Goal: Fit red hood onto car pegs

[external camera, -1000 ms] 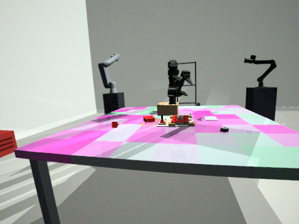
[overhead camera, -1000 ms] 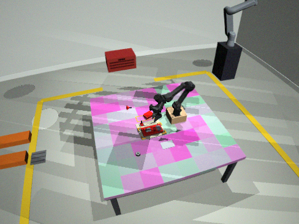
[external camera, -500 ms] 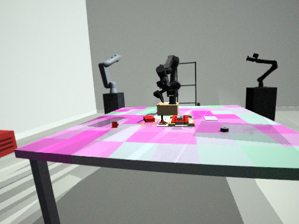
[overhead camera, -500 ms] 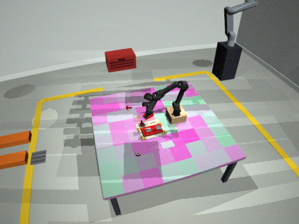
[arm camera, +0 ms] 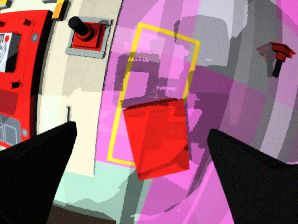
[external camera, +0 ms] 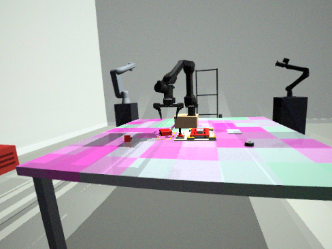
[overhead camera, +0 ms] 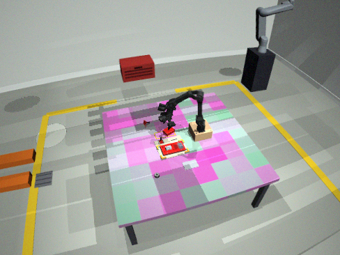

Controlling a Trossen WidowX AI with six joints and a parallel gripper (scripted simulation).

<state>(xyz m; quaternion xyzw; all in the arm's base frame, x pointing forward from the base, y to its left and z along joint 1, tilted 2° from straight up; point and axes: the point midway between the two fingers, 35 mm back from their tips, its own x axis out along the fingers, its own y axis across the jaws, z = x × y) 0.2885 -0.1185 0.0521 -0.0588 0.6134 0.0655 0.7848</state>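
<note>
The hood (overhead camera: pixel 168 131) (external camera: pixel 165 132) (arm camera: pixel 157 140), a red shell with a flat roof, lies on the table, skewed and partly over a yellow outline (arm camera: pixel 113 140). Its corner holes are not visible. My gripper (external camera: pixel 169 118) (arm camera: pixel 144 132) is open and empty above the hood, which shows between the fingertips in the wrist view. The red chassis (overhead camera: pixel 173 152) (arm camera: pixel 25 52) sits in the cream jig (overhead camera: pixel 158 147) (arm camera: pixel 75 112) beside the hood. The light engine block (overhead camera: pixel 168 148) (arm camera: pixel 6 52) is on its deck. Small dark pegs (arm camera: pixel 16 85) show near it; not all four can be made out.
A black-knobbed red piece (overhead camera: pixel 161 141) (external camera: pixel 180 135) (arm camera: pixel 95 39) stands on the jig's hood side. Another red piece with a black stem (overhead camera: pixel 145 122) (external camera: pixel 126 138) (arm camera: pixel 277 52) lies beyond the hood. A dark wheel (overhead camera: pixel 157 175) (external camera: pixel 249 143) and a white card (overhead camera: pixel 190 164) (external camera: pixel 234 131) lie elsewhere.
</note>
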